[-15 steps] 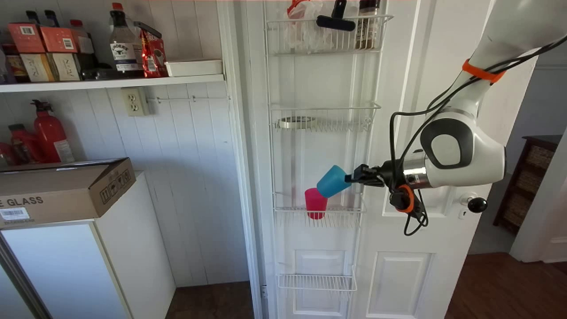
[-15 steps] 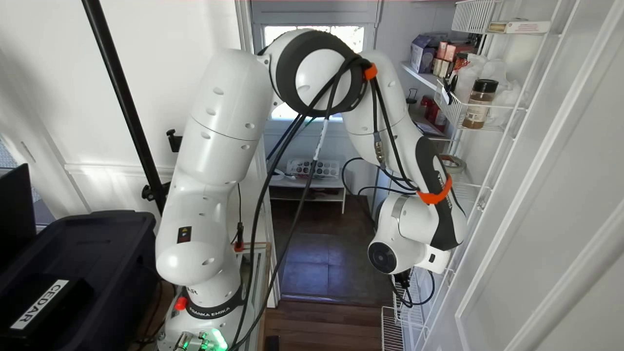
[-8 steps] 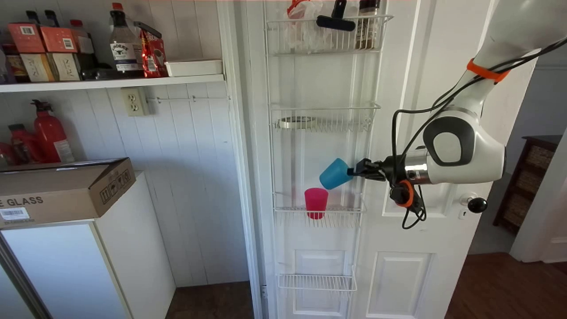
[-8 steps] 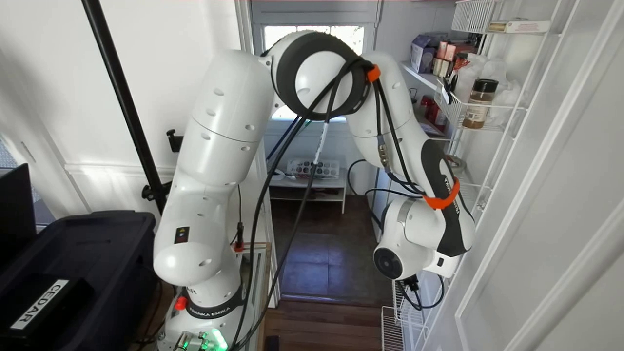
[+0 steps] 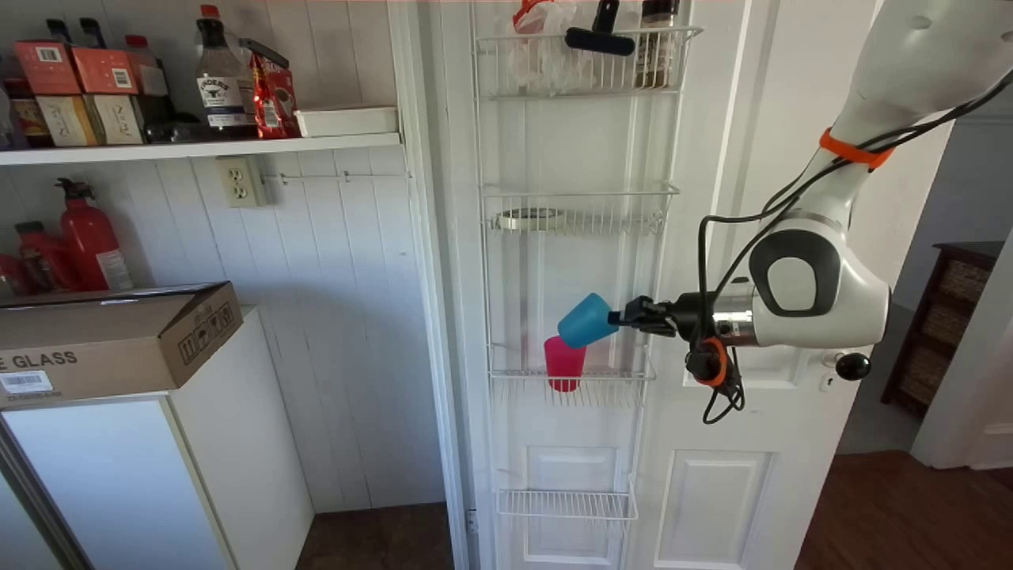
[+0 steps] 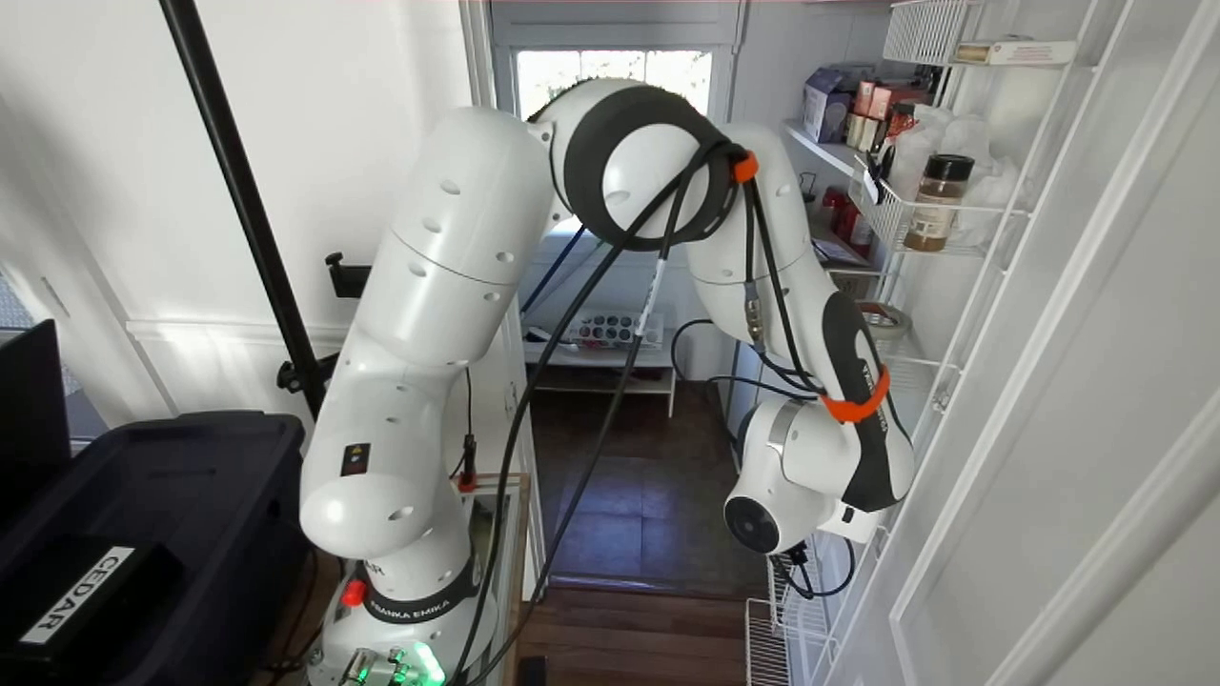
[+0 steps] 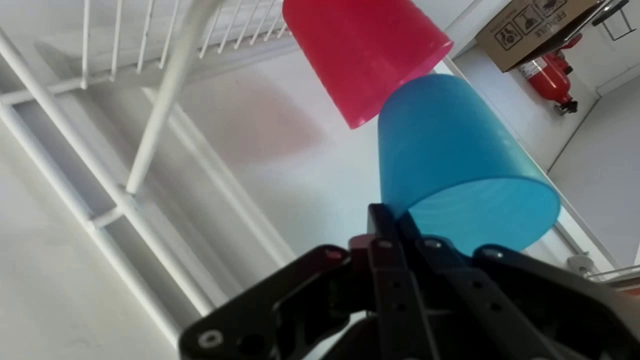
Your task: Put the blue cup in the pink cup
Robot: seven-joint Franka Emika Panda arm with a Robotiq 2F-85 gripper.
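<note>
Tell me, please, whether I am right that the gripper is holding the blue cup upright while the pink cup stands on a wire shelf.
Not quite: the blue cup is tilted, not upright; in an exterior view it plainly slants down toward the pink cup. The rest is right: the gripper does hold it, and the pink cup stands on a wire shelf.

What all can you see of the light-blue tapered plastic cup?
The light-blue tapered plastic cup has smooth walls and no visible handle. In the wrist view, its wide, open mouth shows a paler inside. The black claw is shut on its wall at the rim. In an exterior view it is tilted, narrow base down and leftward in the picture, overlapping the rim of the bright pink plastic cup. Whether the two cups touch, I can't tell.
</note>
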